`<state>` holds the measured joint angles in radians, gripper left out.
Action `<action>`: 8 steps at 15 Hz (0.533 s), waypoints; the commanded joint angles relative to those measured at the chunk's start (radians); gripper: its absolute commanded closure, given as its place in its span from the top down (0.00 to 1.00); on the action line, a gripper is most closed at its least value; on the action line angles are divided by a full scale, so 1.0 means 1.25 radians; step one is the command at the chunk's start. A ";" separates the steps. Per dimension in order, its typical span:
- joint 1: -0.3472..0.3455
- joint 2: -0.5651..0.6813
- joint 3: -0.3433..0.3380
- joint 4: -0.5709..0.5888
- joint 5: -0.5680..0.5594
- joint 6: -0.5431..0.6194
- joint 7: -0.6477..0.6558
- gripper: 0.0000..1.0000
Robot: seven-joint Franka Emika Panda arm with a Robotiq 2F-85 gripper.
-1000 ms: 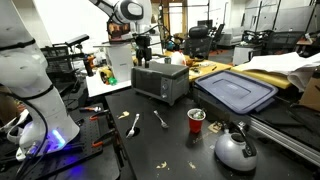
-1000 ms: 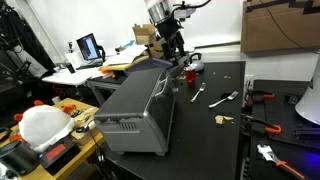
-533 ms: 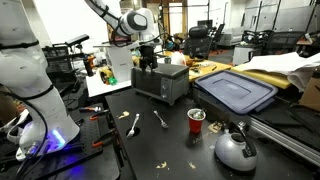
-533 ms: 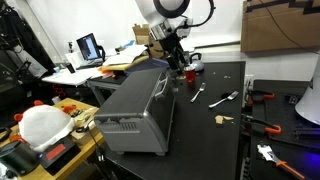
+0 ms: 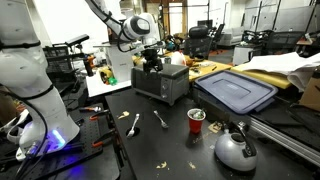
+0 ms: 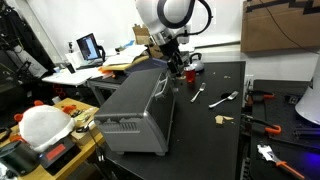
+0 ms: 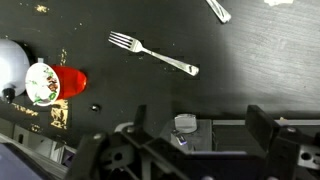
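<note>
The black desk [image 5: 170, 145] carries a boxy silver-grey metal toaster oven [image 5: 160, 82] along one of its edges, its door side facing the middle of the desk. The white arm's pincer [image 5: 152, 64] hangs just above the oven's top, jaws standing wide apart and holding nothing, as the wrist view also shows. To work well here, the pincer is best kept square to the oven's top edge, moved slowly and straight, and held clear of the oven's corners so that the box does not slide. A red paper cup [image 7: 58, 82] and a silver metal fork [image 7: 152, 55] lie near the oven's front; sweeping moves toward the middle of the desk could knock them.
</note>
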<state>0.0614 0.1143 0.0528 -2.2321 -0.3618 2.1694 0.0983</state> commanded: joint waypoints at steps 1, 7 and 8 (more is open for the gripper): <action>-0.005 0.026 -0.014 0.019 -0.008 0.036 -0.008 1.00; 0.000 0.072 -0.038 0.048 -0.049 0.064 0.012 1.00; 0.002 0.077 -0.041 0.053 -0.061 0.065 0.016 1.00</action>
<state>0.0589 0.1854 0.0155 -2.1953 -0.3955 2.2371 0.1011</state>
